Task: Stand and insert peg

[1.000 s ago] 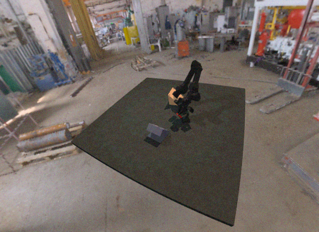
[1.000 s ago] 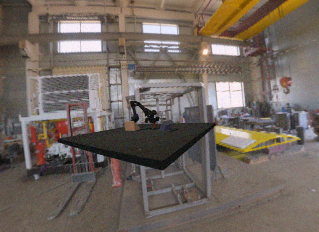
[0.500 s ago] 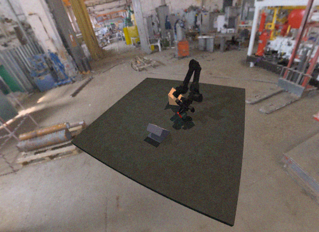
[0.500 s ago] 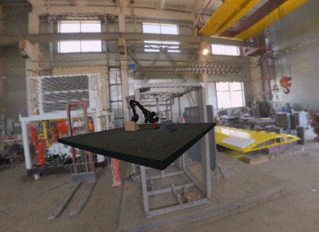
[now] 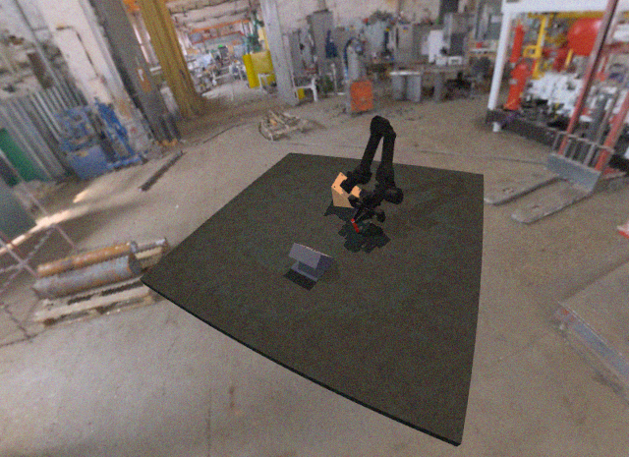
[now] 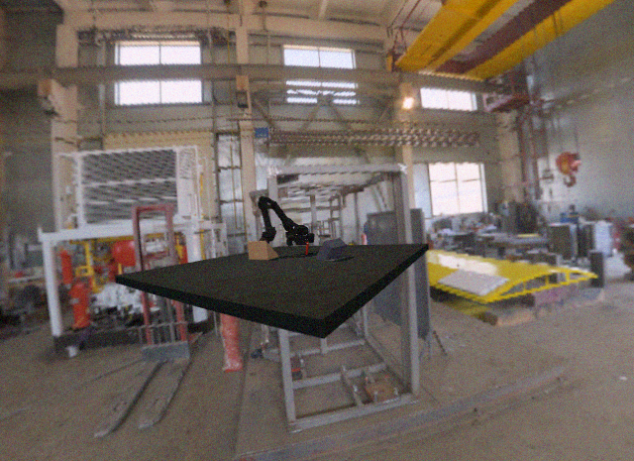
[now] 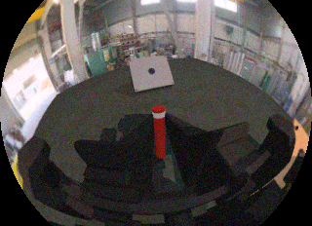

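Clamping: the pincer (image 5: pixel 357 221) (image 6: pixel 307 242) (image 7: pixel 159 117) was shut on the red peg (image 5: pixel 355 225) (image 6: pixel 307 249) (image 7: pixel 160 134).
Peg attitude: upright in the exterior view, white band (image 7: pixel 159 115) near its upper end, plain end down; contact with the desk (image 5: pixel 406 314) (image 6: pixel 230 287) (image 7: pixel 102 96) could not be told.
Peg place: toward the desk's far edge in the top view, well inside all four corners.
Sloped panel: the grey piece (image 5: pixel 305 255) (image 6: pixel 333 249) (image 7: pixel 144 80) stood apart from the peg, farther from that far edge; in the exterior view it lay nearer the right corner than the peg did.
Hole: one dark opening (image 7: pixel 151 70) showed in the panel's face; the peg was outside it.
Tan block: it (image 5: pixel 339 197) (image 6: pixel 260 250) (image 7: pixel 300 138) sat near the far edge, close to the arm (image 5: pixel 387 152) (image 6: pixel 277 210).
Arm: bent high, reaching down to the peg.
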`<act>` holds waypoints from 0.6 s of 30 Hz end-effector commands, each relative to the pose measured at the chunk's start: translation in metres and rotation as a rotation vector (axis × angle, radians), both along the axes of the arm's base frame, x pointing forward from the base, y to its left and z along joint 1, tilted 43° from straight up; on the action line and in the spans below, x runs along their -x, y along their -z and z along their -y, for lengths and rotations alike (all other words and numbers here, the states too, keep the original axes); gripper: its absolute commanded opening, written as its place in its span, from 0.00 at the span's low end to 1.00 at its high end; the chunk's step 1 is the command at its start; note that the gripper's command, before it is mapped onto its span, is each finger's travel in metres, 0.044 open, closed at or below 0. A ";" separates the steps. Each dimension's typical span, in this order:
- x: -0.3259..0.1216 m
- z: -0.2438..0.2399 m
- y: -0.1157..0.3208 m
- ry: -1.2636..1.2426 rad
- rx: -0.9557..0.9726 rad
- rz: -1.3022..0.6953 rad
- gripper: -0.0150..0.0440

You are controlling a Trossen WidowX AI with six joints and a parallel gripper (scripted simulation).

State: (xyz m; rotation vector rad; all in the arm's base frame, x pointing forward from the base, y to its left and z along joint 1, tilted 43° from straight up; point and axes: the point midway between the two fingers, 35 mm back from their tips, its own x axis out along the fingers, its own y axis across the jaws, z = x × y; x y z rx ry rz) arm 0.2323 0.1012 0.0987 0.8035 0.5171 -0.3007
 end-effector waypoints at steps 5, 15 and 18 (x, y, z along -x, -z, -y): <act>0.005 -0.001 0.001 0.041 0.031 0.038 0.34; 0.011 -0.004 0.001 0.094 0.069 0.094 0.34; 0.013 -0.005 0.001 0.109 0.080 0.111 0.34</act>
